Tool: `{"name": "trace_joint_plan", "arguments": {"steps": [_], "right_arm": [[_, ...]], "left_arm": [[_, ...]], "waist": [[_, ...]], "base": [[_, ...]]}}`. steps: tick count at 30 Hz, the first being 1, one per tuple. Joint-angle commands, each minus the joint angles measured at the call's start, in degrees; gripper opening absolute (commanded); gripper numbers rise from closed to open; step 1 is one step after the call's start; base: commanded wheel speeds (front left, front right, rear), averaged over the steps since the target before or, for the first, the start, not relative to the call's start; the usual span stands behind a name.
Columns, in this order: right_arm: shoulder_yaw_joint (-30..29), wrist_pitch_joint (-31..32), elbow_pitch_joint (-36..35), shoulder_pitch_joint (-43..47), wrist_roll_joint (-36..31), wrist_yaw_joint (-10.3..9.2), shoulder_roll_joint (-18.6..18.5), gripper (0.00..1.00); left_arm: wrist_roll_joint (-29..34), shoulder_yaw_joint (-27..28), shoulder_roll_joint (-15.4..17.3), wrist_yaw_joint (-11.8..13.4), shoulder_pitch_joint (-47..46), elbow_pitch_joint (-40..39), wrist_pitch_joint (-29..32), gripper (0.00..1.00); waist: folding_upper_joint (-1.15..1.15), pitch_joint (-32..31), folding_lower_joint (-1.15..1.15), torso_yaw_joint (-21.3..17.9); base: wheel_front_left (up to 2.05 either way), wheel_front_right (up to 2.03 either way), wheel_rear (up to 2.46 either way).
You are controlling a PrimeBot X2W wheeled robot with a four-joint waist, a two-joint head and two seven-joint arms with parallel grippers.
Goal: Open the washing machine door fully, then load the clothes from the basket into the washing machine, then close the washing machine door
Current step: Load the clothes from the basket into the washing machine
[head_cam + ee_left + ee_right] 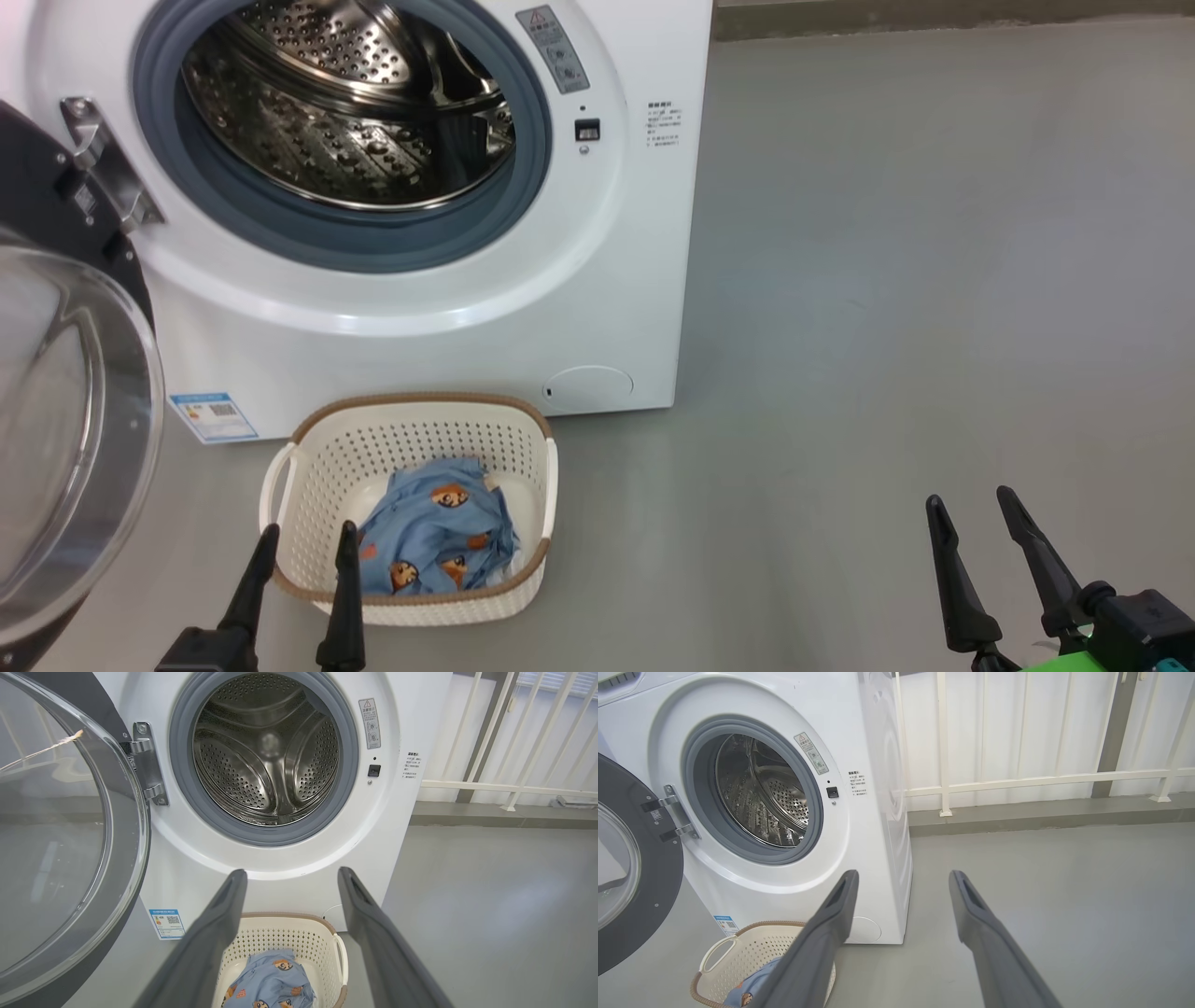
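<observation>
Clothes lie in basket near spread left fingers, well apart from spread right fingers

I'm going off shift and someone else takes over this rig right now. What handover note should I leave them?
Left gripper: open, empty, above the near side of the basket.
Right gripper: open, empty, over the floor to the right.
Washing machine door: wide open, on the left of the washing machine. Drum: looks empty.
Clothes: in the basket, which sits on the floor in front of the machine.
Done: door opened.
Left: load the clothes, close the door.
</observation>
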Motion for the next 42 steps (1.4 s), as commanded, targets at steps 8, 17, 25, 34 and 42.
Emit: {"name": "trace_joint_plan", "arguments": {"steps": [8,17,25,34,42], "right_arm": [[1.35,-0.69,-1.46,-0.45,-0.37,0.51,-0.75,1.00],[1.37,-0.69,-1.40,-0.67,-0.24,0.51,-0.81,1.00],[1.41,-0.69,-1.18,-0.83,-0.15,0.51,-0.78,1.00],[1.48,-0.69,-1.12,-0.67,-0.18,0.51,-0.64,1.00],[1.41,-0.69,-1.40,-0.59,-0.13,0.51,-0.85,1.00]], "left_arm": [[-0.03,1.28,1.08,0.65,-1.90,-0.70,-0.16,1.00],[-0.15,0.92,1.21,0.89,-2.29,-0.81,-0.57,1.00],[-0.02,0.50,1.57,0.99,-2.29,-0.91,-0.79,1.00],[-0.14,-0.11,1.91,1.05,-2.62,-0.85,-0.92,1.00],[0.07,-1.53,1.89,0.53,-4.36,0.62,-0.90,1.00]], "waist": [[0.00,0.05,0.00,0.34],[0.00,0.31,0.00,0.52],[0.00,0.36,0.00,0.38],[0.00,0.28,0.00,0.51],[0.00,1.07,0.00,1.37]], "base": [[1.90,-1.90,0.00],[1.15,-1.15,0.00],[0.20,-0.20,0.00],[0.00,0.00,0.00],[0.00,0.00,0.00]]}}
